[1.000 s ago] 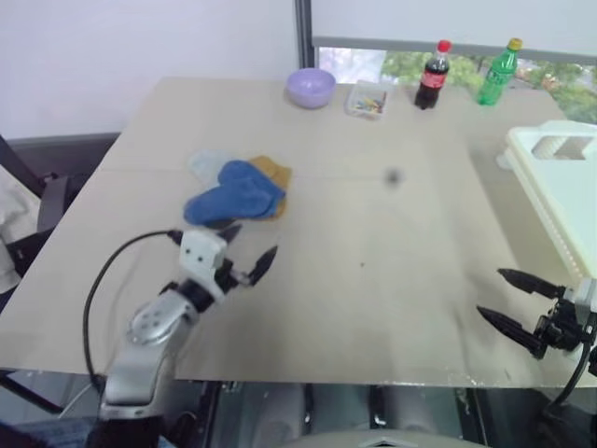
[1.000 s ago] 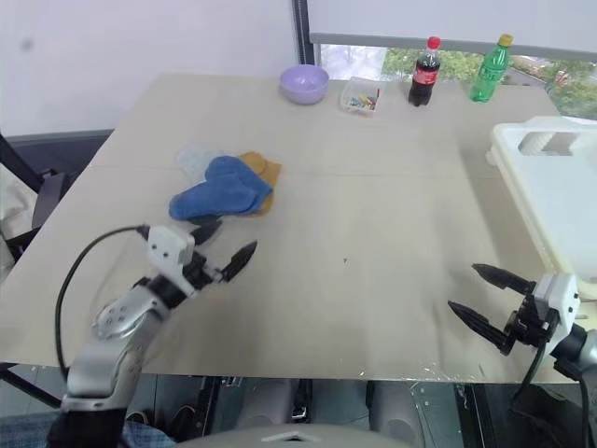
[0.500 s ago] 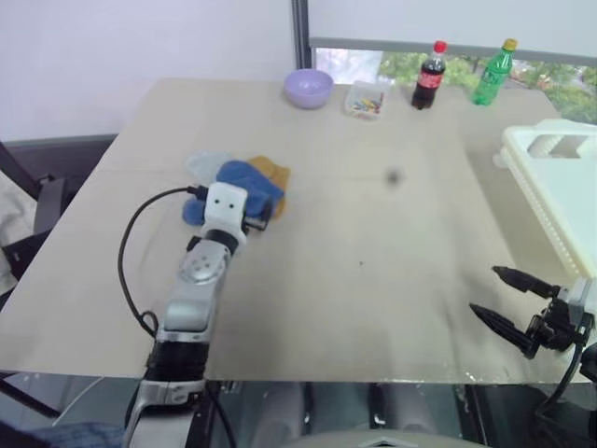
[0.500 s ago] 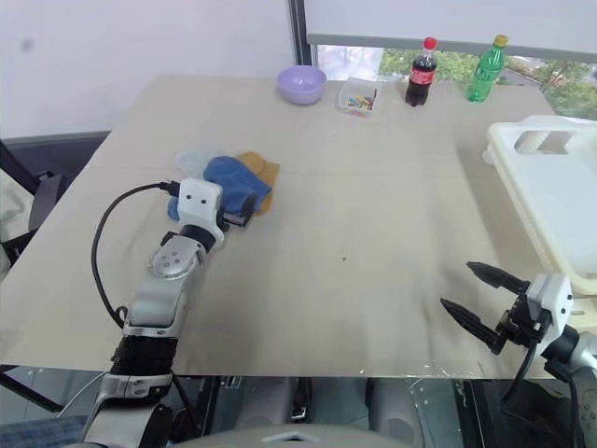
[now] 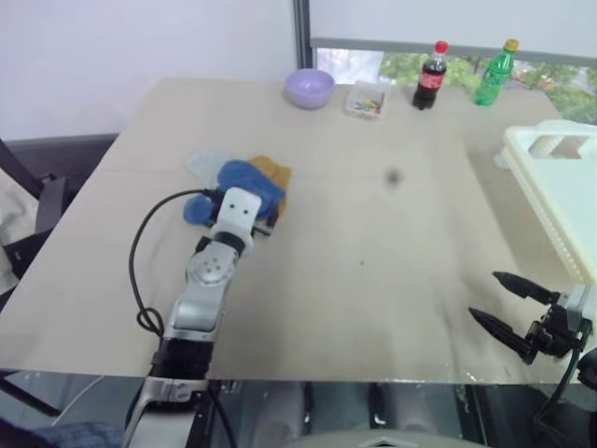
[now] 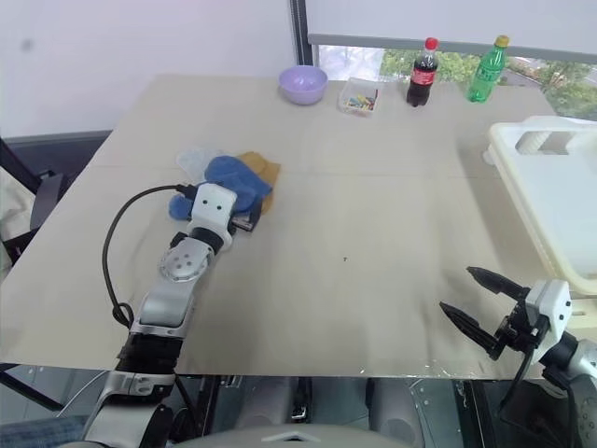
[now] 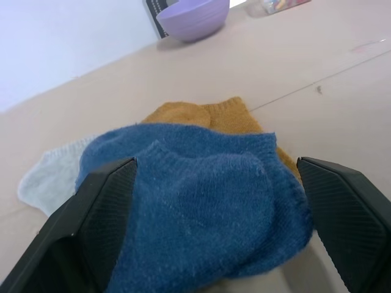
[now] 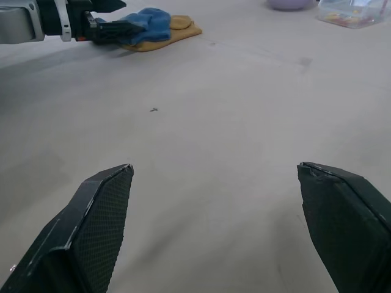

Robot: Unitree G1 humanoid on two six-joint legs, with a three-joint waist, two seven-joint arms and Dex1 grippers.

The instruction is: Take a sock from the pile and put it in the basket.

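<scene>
The task is barely begun: the left gripper (image 7: 214,220) straddles the blue sock (image 7: 201,201) on the pile (image 5: 238,182) with jaws spread, nothing grasped yet, while the basket (image 5: 560,177) waits well apart at the table's right edge beyond the idle, wide-open right gripper (image 5: 504,303).

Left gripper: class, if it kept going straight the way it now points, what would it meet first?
The blue sock on top of the pile, which lies directly between the open fingers of the left gripper; the mustard sock sits behind it.
</scene>
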